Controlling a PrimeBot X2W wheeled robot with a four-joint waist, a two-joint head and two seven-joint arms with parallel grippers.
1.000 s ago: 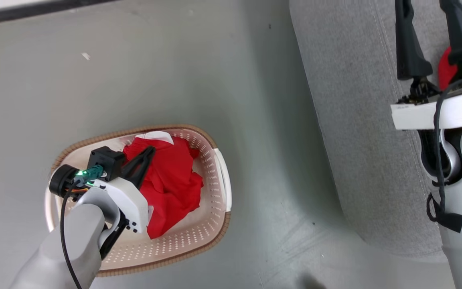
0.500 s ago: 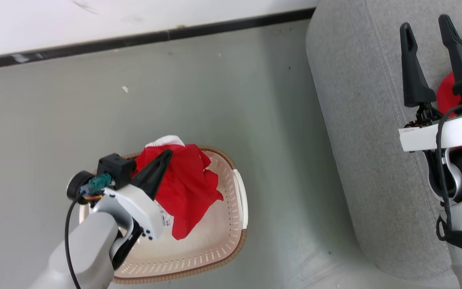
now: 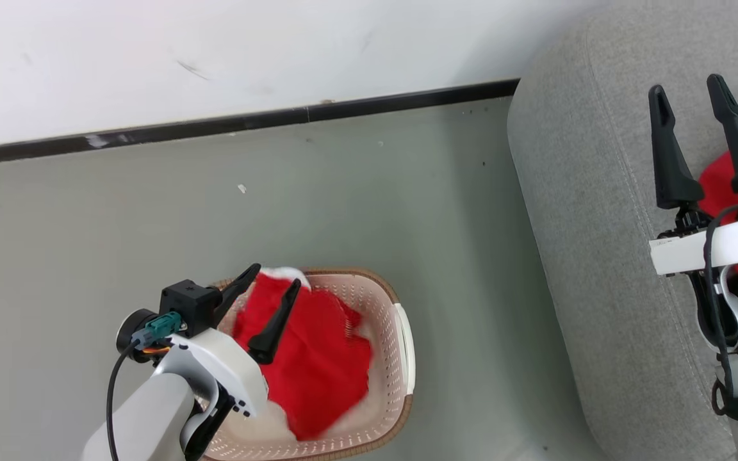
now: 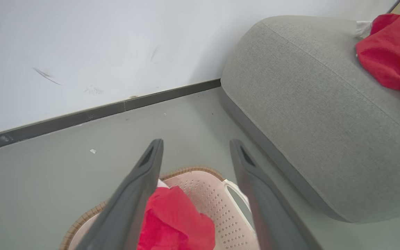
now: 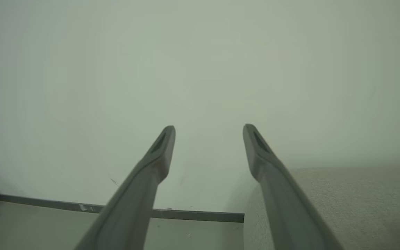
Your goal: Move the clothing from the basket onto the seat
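The left gripper [image 3: 276, 274], earlier pinched on the red garment [image 3: 318, 365], is now seen with fingers spread, so the garment is left slumped in the laundry basket [image 3: 369, 278], while the right gripper [image 3: 686, 84] is held spread and empty over the sofa [image 3: 587, 256].

Red garment [image 3: 318, 365] lay crumpled, slightly blurred, inside cream perforated basket [image 3: 385, 314] w/ brown woven rim & white side handle. Basket sat upright on floor [image 3: 343, 192], beside grey rounded seat [image 3: 587, 256], not touching. 2nd red garment [image 4: 391, 55] w/ white trim lay bunched atop seat
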